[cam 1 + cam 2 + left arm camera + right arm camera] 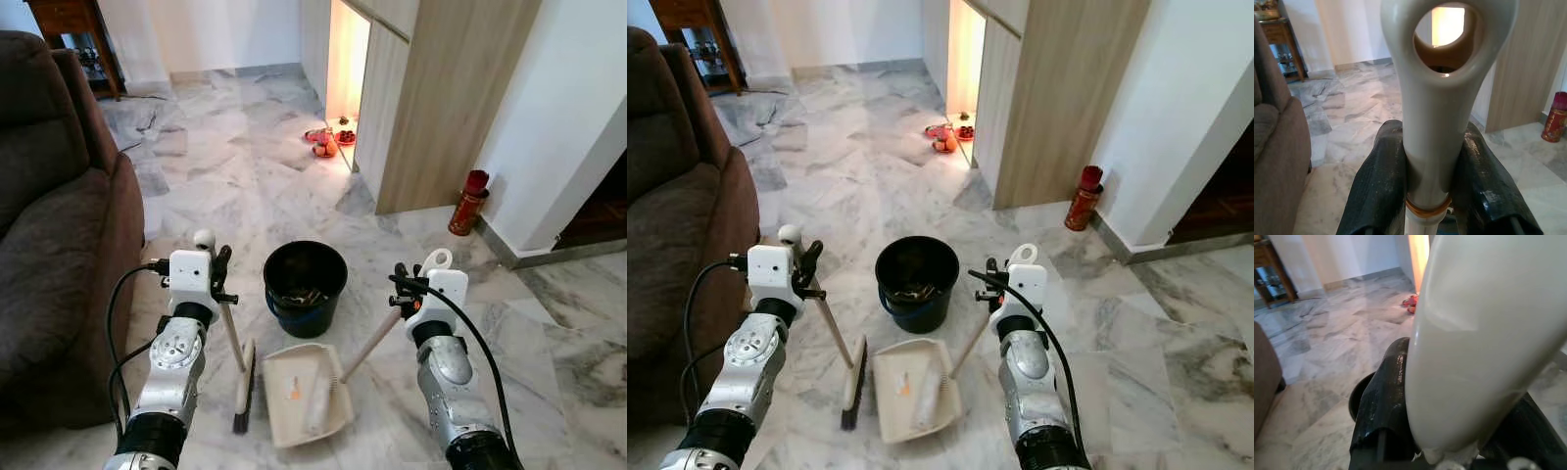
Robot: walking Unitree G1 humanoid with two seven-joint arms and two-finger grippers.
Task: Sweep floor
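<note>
Holding the brush [235,367] clamped in the left gripper [221,269] and the dustpan [306,392] by its handle in the closed right gripper [404,286], the robot likely should tip the loaded pan level toward the black bucket [305,285] just behind it; spilling is the risk.

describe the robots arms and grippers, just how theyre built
Both arms are silver metal with rounded joint housings and black cuffs near the bottom of the eye views. Each wrist carries a white boxy block. The left gripper and right gripper each have two long black fingers, textured matte. Black cables loop outside both arms.
</note>
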